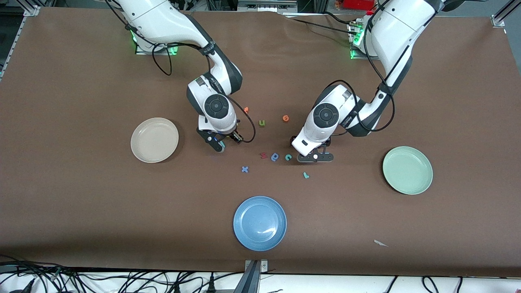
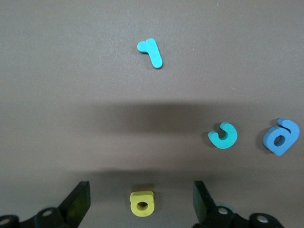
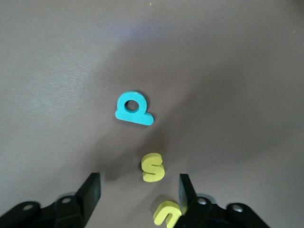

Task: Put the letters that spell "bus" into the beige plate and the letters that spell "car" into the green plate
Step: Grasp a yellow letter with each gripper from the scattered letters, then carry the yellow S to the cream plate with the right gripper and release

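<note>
The left gripper [image 2: 141, 199] is low over the middle of the table [image 1: 81, 224], its two fingers [image 2: 78, 202] spread wide. The yellow "a" [image 2: 142, 203] lies flat on the table between them, and neither finger touches it. In the left wrist view the teal "c" [image 2: 223, 135] and the blue round letter [image 2: 281, 137] lie close to each other a bit away from the gripper, and the teal "r" [image 2: 151, 52] lies alone, more distant. In the front view the teal "c" [image 1: 288, 157] is just beside the left gripper [image 1: 315, 157], toward the right arm's end, and the teal "r" [image 1: 305, 175] is nearer to the front camera.

The right gripper [image 3: 138, 194] is also low over the table, with its fingers [image 3: 88, 194] apart and holding nothing. The yellow "s" [image 3: 153, 167] lies between them, free of both. The yellow "u" [image 3: 167, 213] lies close beside one finger, and I cannot tell if they touch. The teal "b" [image 3: 133, 109] lies flat a little ahead of the "s".

The beige plate [image 1: 154, 140] is beside the right gripper [image 1: 222, 142], at the right arm's end of the table. The green plate [image 1: 407, 170] is at the left arm's end. No letter is in either plate. A blue plate [image 1: 260, 223] stands nearest to the front camera, between both.
</note>
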Available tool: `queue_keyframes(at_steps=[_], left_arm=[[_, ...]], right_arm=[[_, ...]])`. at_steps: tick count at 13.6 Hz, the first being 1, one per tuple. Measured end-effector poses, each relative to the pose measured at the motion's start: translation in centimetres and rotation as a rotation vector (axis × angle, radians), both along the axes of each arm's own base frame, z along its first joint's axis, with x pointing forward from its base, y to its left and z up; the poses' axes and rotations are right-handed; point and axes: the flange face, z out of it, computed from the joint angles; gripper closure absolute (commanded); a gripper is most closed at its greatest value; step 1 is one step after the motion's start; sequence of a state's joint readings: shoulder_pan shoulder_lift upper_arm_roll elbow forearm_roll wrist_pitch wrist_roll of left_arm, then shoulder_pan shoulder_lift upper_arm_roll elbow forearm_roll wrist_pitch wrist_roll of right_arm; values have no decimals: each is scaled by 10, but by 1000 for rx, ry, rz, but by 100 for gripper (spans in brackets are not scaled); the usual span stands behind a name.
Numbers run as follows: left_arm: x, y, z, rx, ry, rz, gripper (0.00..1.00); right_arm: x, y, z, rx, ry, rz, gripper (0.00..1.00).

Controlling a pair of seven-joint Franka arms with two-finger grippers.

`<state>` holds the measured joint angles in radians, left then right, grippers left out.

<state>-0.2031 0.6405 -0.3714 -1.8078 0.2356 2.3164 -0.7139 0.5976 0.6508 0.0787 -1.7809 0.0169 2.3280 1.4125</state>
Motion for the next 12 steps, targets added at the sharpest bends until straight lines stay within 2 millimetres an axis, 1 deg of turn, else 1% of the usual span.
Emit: queue_keyframes(at_steps=[1, 2, 3, 4, 5, 6, 7, 10, 11, 12], left_arm=[[-2, 0, -3, 3, 6, -2, 9], [-5, 0, -7, 6, 13, -5, 9], [-8, -1, -11, 9, 21, -10, 9], [-11, -1, -14, 12, 28, -16, 10], [-13, -1, -16, 14, 32, -20, 12], [-15, -1, -17, 16, 36, -23, 14], [-16, -1, -19, 17, 39, -26, 19], [-19, -1, -22, 20, 46, -30, 29], [-21, -1, -23, 21, 49, -31, 33], [-22, -1, -24, 22, 52, -32, 36]], right_arm=[[-3, -2, -5, 3, -6, -2, 37], [-5, -4, -9, 4, -8, -3, 45], [-5, -5, -9, 8, -14, -4, 57], [-4, -4, -8, 12, -20, -5, 71], [-4, -4, -6, 16, -25, -5, 88], [-4, -4, -5, 16, -26, -5, 96], [-3, -4, -5, 16, -26, -5, 99], [-2, -8, -1, 2, -18, -10, 100], [2, -14, 6, -14, -9, -12, 100], [6, -24, 18, -35, 4, -5, 100]])
